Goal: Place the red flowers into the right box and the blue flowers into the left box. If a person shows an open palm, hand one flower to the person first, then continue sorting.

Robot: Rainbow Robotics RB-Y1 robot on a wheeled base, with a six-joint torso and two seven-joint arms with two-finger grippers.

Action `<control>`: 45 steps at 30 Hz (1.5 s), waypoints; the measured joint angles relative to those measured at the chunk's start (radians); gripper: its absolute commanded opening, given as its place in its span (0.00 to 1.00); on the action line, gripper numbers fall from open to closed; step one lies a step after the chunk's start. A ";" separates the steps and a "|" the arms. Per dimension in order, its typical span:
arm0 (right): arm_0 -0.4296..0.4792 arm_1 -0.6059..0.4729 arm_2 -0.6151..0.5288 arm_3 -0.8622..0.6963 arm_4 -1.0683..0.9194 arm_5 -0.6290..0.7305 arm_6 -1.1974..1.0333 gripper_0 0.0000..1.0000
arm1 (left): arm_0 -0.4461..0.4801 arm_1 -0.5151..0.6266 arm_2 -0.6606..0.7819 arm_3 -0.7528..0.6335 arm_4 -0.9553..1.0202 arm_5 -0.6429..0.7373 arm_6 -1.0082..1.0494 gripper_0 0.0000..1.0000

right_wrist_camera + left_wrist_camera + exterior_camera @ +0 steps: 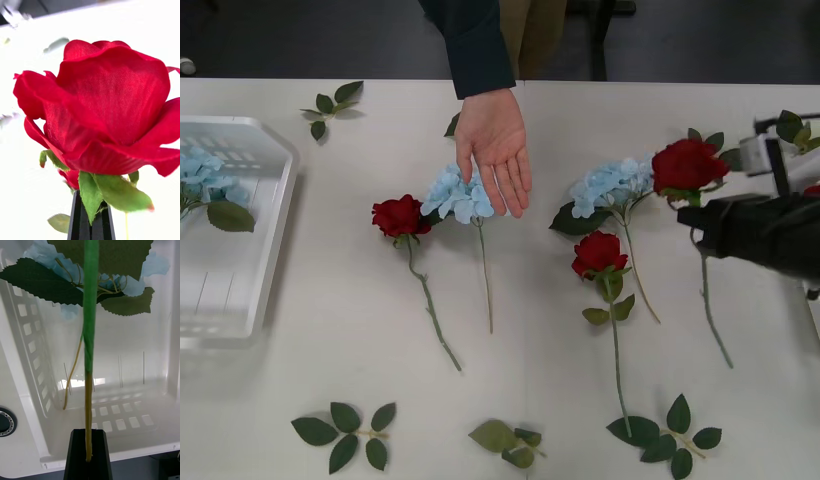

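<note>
Your right gripper (pixel 92 221) is clamped on a red rose (pixel 101 108); left gripper (pixel 89 453) pinches a blue flower's stem (pixel 90 315) over the left box (pixel 123 352). Person's open palm (pixel 494 148) over worktop (pixel 330 300).

A staged test bench, likely a lab. A bare white table (pixel 350 300) holds artificial flowers laid in a row beside a plastic tray (pixel 265 270), dark floor behind.

The left box (pixel 240 240) is cut by the front view's left edge. A person's sleeve (pixel 470 45) runs off the top. The right gripper (pixel 725 228) hides part of one red flower's stem (pixel 710 300).
</note>
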 measured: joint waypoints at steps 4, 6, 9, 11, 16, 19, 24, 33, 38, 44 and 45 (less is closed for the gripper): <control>0.008 0.024 -0.137 -0.131 -0.056 0.048 0.001 0.00 | 0.000 0.000 0.000 0.000 0.001 0.000 0.000 0.00; 0.008 0.063 -0.184 -0.194 -0.068 0.054 0.001 0.00 | 0.000 0.000 0.000 0.000 0.002 0.000 0.000 0.00; 0.000 0.140 -0.226 -0.277 -0.069 0.054 0.002 0.00 | 0.000 0.000 0.000 0.000 0.003 0.000 0.000 0.00; -0.016 0.185 -0.233 -0.313 -0.066 0.051 0.003 0.00 | 0.000 0.000 0.000 0.000 0.005 0.000 0.000 0.00; -0.106 0.259 -0.186 -0.347 0.034 -0.005 0.021 0.00 | 0.000 0.000 0.000 0.000 0.007 0.000 0.000 0.00; -0.173 0.278 -0.108 -0.343 0.124 -0.043 0.026 0.00 | 0.000 0.000 0.000 0.000 0.008 0.000 0.000 0.00; -0.274 0.306 0.038 -0.256 0.256 -0.153 0.026 0.00 | 0.000 0.000 0.001 0.000 0.008 0.000 0.000 0.00; -0.417 0.351 0.158 -0.044 0.365 -0.289 0.026 0.00 | 0.000 0.000 0.002 0.000 0.009 0.000 0.000 0.00; -0.440 0.353 0.174 0.000 0.366 -0.309 0.026 0.00 | 0.000 0.000 0.005 0.000 0.009 0.000 0.000 0.00; -0.440 0.353 0.174 0.000 0.366 -0.309 0.026 0.30 | 0.000 0.000 0.005 0.000 0.009 0.000 0.000 0.00; -0.440 0.353 0.174 0.000 0.366 -0.309 0.026 0.48 | 0.000 0.000 0.005 0.000 0.009 0.000 0.000 0.00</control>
